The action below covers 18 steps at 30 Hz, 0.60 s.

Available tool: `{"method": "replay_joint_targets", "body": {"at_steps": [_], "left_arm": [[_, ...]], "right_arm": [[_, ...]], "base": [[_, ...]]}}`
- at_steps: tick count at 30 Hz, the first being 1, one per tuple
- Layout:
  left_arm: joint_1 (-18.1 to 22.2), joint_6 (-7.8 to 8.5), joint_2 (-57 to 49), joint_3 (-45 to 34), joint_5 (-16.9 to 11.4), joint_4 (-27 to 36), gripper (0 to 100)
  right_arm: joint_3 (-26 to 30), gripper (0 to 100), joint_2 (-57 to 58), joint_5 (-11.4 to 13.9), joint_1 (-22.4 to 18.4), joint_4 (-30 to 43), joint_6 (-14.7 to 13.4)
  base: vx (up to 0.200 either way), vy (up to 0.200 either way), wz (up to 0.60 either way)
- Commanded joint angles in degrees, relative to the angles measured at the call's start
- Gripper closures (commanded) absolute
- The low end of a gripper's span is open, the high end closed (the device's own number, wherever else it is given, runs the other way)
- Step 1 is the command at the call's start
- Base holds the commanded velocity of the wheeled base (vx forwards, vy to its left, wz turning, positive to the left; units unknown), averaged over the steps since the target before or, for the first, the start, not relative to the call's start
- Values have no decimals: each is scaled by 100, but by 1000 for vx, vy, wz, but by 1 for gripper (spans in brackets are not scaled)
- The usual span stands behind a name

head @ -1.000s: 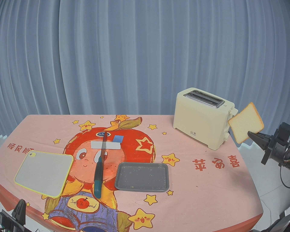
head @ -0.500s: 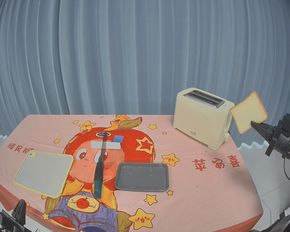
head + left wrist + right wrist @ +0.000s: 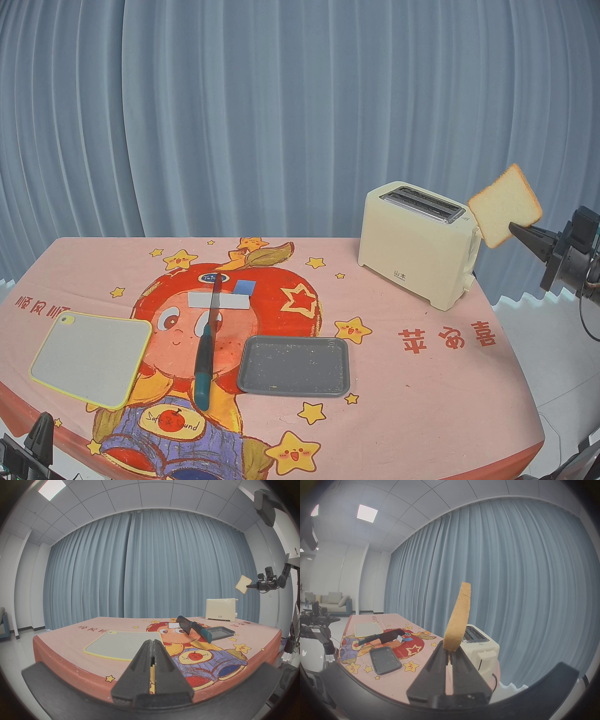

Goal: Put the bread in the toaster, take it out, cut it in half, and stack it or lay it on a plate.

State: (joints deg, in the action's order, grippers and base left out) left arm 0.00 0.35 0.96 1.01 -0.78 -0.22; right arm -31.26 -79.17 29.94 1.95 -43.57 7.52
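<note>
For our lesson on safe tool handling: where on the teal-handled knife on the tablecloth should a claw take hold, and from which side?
Take the teal-handled knife by its thick teal handle, the end nearer the robot, coming down from above and closing across its width. The blade points away, and bare cloth shows on both sides, between the yellow-rimmed cutting board and the grey rectangular tray.

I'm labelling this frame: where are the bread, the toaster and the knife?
bread (image 3: 504, 205): head view, middle of the slice's face.
toaster (image 3: 412, 250): head view, its front wall.
knife (image 3: 203, 369): head view, its teal handle.
</note>
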Motion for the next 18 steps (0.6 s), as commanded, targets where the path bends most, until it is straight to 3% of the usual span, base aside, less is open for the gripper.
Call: {"method": "replay_joint_targets", "body": {"at_steps": [1,3,18], "left_arm": [[0,0,-52,-101,-1,-4,100],[0,0,-52,-101,-1,-4,100],[0,0,-52,-101,-1,-4,100]], "right_arm": [[-284,100,-442,91,16,-2,30],[-487,100,-609,232,25,-2,92],[-1867,100,-1795,249,113,6,470]], "base": [[0,0,0],[0,0,0],[0,0,0]]}}
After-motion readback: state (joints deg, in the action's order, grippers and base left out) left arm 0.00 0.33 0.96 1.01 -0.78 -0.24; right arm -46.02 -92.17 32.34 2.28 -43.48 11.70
